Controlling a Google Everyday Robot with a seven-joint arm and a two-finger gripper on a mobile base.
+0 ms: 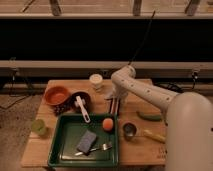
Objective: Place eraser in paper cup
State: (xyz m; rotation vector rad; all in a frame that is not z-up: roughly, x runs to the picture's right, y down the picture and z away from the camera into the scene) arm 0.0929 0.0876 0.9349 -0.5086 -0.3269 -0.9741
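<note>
The eraser (114, 107), a small dark and whitish striped block, lies on the wooden table (45, 150) just above the green tray's top right corner. My gripper (114, 98) points down directly over the eraser's far end, at or very near it. The paper cup (96, 80), white-cream with a wide pale rim, stands upright at the back of the table, a short way up and left of the gripper. The white arm (145, 92) reaches in from the right.
A green tray (62, 150) holds a blue-grey sponge (87, 141), a fork (101, 147) and an orange ball (107, 124). An orange bowl (56, 95) and a dark bowl (75, 98) with a white-handled tool (82, 110) sit to the left. A light green cup (38, 126), a metal cup (129, 130) and a green vegetable (149, 116) are also on the table.
</note>
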